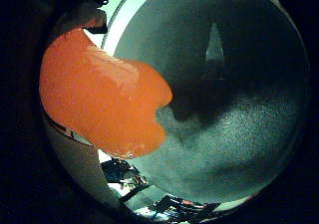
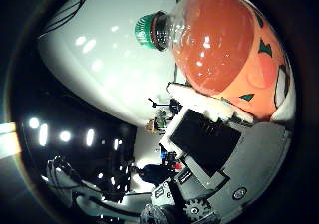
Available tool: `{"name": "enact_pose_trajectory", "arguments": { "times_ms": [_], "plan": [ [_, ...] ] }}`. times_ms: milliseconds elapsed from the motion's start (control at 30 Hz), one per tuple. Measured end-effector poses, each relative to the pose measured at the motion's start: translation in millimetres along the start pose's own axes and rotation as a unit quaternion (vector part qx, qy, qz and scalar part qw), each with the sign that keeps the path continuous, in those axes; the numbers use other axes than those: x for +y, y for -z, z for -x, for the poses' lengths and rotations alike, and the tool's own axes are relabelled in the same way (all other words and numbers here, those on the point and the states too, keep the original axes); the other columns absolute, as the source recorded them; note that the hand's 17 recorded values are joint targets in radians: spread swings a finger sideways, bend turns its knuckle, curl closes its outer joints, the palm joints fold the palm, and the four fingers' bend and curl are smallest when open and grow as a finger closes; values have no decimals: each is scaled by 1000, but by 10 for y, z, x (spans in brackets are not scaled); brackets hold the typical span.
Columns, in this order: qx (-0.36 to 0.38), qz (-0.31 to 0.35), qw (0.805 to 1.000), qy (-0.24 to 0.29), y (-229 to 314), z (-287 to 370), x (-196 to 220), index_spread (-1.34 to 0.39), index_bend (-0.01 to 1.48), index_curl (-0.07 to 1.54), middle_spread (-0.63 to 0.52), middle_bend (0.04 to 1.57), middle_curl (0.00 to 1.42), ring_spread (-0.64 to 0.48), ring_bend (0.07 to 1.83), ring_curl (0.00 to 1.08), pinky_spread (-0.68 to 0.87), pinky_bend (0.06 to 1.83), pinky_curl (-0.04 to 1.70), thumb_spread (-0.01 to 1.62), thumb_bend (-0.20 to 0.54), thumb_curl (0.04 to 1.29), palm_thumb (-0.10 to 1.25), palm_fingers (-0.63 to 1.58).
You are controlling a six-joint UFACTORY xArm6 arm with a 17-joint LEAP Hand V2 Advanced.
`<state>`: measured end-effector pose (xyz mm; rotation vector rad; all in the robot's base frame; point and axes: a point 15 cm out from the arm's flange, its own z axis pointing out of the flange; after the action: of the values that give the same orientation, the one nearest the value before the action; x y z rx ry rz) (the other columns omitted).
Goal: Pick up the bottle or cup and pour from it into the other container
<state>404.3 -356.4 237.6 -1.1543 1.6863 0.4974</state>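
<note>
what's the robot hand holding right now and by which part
The robot hand holds an orange bottle by its body, below the green cap; the cap and neck stay free.

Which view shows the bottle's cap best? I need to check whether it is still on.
The thumb side palm view: the green cap sits on the neck of the orange bottle, close to the hand. The little finger side view shows only the bottle's orange body, no cap.

My hand point(image 2: 209, 149) shows white and black parts against an orange bottle point(image 2: 219, 45) with a green cap point(image 2: 146, 31), close to my palm; my grip seems closed.
</note>
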Motion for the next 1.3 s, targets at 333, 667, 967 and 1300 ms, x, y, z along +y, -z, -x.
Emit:
{"name": "enact_pose_trajectory", "arguments": {
  "times_ms": [333,667,967,1300],
  "plan": [
    [62,55,994,70,-50,766,-15,-236,1163,910,-191,1289,952,-260,1387,819,-163,1615,644,733,-17,727,978,964],
    [188,173,950,178,-504,1690,110,-244,1189,939,-198,1308,990,-266,1370,885,-180,1528,745,512,-22,832,1028,935],
    [270,223,903,248,-937,2356,195,-245,1193,949,-201,1296,1012,-271,1351,915,-195,1464,811,437,-22,877,1038,941],
    [328,262,859,293,-1502,2965,424,-249,1164,957,-203,1276,1023,-275,1319,935,-219,1396,872,422,-23,903,1032,966]
  ]
}}
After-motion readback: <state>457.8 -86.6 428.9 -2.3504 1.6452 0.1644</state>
